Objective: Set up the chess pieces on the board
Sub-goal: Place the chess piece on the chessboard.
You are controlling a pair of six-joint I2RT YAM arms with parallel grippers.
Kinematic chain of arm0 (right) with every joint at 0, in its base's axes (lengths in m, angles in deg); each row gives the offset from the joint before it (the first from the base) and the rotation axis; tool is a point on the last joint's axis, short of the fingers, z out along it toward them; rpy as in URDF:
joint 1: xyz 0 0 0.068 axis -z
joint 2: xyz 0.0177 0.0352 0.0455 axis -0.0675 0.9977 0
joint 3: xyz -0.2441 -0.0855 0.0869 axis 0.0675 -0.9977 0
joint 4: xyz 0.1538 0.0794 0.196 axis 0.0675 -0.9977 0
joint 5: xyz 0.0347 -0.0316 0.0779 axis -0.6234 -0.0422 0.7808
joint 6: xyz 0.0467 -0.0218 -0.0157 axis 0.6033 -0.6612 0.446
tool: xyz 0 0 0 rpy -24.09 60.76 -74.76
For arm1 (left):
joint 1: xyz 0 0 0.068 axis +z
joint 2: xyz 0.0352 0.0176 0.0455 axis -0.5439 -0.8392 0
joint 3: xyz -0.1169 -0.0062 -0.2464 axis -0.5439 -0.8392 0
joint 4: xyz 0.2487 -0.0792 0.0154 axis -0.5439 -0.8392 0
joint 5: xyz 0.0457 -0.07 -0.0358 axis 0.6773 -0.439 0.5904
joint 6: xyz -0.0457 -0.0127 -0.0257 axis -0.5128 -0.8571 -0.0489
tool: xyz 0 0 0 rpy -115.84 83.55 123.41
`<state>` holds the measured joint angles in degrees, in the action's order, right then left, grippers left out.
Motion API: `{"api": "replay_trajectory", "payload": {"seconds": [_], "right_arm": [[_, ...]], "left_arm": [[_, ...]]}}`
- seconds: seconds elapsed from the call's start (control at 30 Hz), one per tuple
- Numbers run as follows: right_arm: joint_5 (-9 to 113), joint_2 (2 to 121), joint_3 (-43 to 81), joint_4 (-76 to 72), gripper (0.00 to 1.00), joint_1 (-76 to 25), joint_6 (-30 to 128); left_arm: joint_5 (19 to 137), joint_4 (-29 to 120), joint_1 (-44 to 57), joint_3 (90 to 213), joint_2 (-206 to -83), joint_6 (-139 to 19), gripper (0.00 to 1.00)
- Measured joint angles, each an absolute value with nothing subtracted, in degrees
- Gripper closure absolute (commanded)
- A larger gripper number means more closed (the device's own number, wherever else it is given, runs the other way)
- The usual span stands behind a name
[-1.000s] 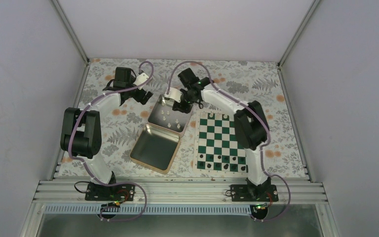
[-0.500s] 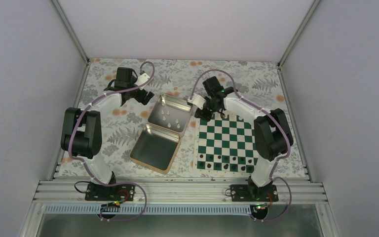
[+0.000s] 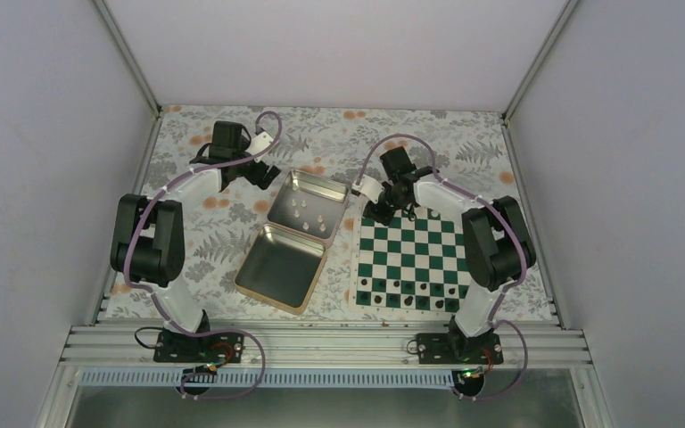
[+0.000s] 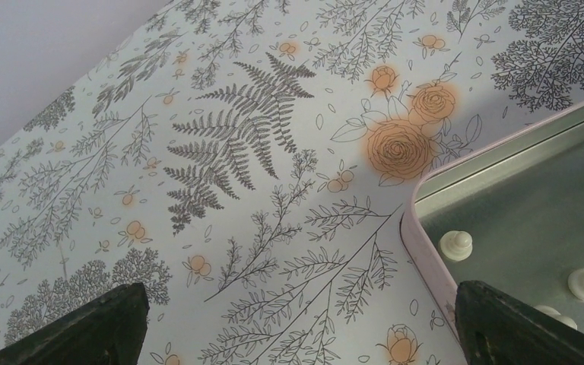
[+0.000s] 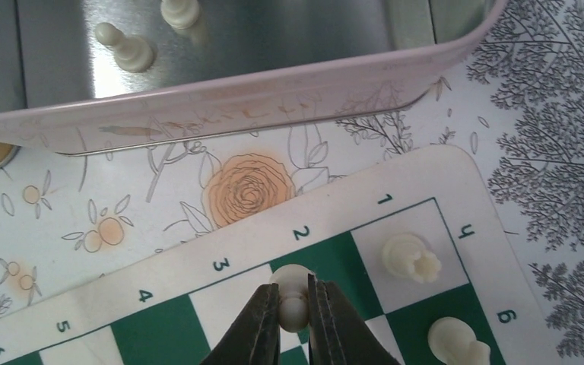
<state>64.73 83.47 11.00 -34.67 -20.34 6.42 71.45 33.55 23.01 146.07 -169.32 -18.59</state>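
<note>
One cream pawn (image 5: 293, 287) is pinched tight in the right gripper (image 5: 294, 308), bottom centre of the right wrist view, at the numbered edge of the board (image 5: 160, 268). Two more chess pieces (image 5: 411, 257) stand just right of it. The silver tin (image 5: 274, 72) along the top holds others. The left gripper (image 4: 296, 334) is spread wide with nothing in it, low in its frame beside the tin's corner.

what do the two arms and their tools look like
The left arm and right arm share white links, chunky black joints and a looping lilac cable. The left tool and right tool end in dark, tapered fingers.
</note>
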Motion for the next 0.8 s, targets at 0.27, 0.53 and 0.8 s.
{"api": "replay_trajectory", "payload": {"seconds": [0.27, 0.53, 0.8], "right_arm": [[64.77, 84.56, 10.46, -32.83, 0.89, -18.89, 6.31], [64.88, 85.59, 10.44, -32.59, 0.89, -18.85, 6.22], [64.93, 86.09, 10.44, -32.51, 0.89, -18.85, 6.22]], "left_arm": [[71.48, 33.58, 22.82, 146.12, -169.32, -18.59, 0.00], [71.48, 33.58, 22.82, 146.12, -169.32, -18.59, 0.00], [71.48, 33.58, 22.82, 146.12, -169.32, -18.59, 0.00]]}}
